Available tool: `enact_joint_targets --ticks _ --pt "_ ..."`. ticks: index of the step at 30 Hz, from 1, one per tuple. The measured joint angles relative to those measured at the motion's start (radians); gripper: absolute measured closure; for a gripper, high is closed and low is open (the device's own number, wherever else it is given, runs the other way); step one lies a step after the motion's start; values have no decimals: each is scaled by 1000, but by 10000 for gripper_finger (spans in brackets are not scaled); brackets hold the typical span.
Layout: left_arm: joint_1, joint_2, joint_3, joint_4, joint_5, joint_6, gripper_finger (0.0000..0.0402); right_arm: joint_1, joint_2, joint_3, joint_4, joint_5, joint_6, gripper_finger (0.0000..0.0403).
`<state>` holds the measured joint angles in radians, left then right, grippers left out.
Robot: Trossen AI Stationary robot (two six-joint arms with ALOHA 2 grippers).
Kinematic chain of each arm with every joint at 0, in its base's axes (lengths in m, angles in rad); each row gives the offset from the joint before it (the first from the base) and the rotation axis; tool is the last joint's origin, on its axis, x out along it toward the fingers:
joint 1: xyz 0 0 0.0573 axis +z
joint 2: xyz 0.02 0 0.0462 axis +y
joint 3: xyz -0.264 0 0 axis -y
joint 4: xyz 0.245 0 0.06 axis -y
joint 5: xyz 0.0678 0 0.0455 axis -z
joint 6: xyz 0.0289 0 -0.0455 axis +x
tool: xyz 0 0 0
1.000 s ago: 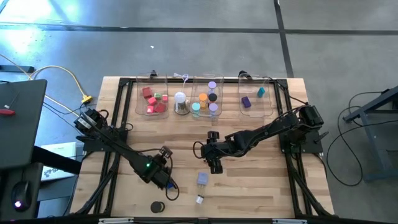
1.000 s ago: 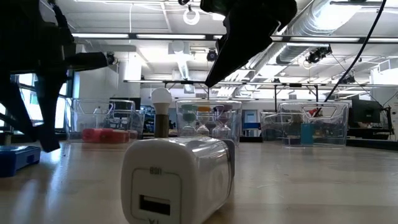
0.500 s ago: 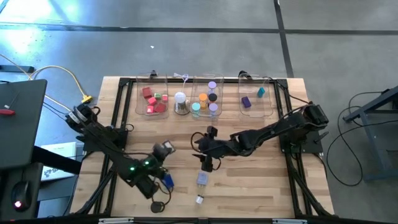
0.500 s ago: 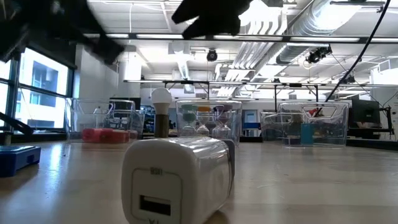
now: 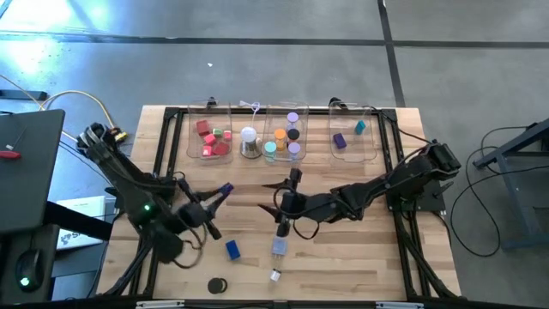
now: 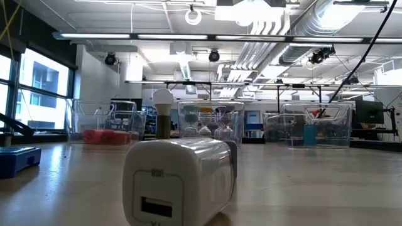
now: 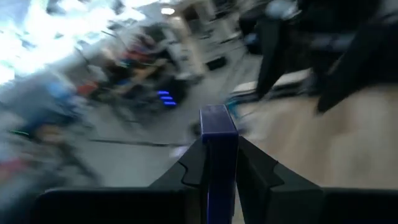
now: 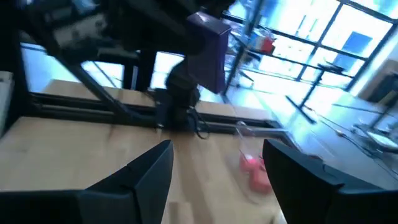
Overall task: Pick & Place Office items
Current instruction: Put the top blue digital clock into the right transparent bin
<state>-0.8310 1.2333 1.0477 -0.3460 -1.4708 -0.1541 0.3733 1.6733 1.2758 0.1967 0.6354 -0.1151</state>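
Nearest the front edge of the table [image 5: 343,266] lay a black disc [image 5: 216,285], and a little to its right a small white plug [image 5: 275,275], which filled the low view [image 6: 179,182] as a rounded white block. Just behind the plug sat a grey-blue block [image 5: 279,247], and to the left of that a blue block [image 5: 232,250], well apart from the disc.

The right gripper [image 5: 283,225] hung high over the table, behind the grey-blue block, its arm stretched in from the right side of the table. Its fingers [image 8: 149,171] stood fairly wide apart with nothing between them.

The left gripper [image 5: 221,192] was raised over the left half of the table, pointing toward the middle. Its fingers [image 7: 258,171] were pinched narrowly on a dark blue bar [image 7: 219,155], which stuck out past the fingertips; from overhead the piece showed as a blue tip [image 5: 226,188] at the end of the gripper.

At the far edge stood three clear bins. The left bin [image 5: 190,129] held red and pink pieces with one green. Beside it stood a white dome [image 5: 249,136] on a silvery base. The middle bin [image 5: 268,112] held orange, teal, purple and black pieces, and the right bin [image 5: 371,137] held a purple piece and a teal one.
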Motion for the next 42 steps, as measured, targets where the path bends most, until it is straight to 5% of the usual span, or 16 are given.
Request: enact_joint_targets --ticks 8,13,20,29,42 --pt "81 -57 0 435 472 265 357 -32 9 0 51 -299 73 165" --pt "136 -53 0 527 602 344 349 -25 8 0 147 -318 39 165" --pt "207 -41 -1 530 712 279 347 -15 8 0 198 -287 -53 165" --pt "250 4 -2 530 729 297 347 -15 8 0 187 -295 -99 179" --pt "251 6 -3 518 765 333 347 -17 8 0 146 -302 -136 366"
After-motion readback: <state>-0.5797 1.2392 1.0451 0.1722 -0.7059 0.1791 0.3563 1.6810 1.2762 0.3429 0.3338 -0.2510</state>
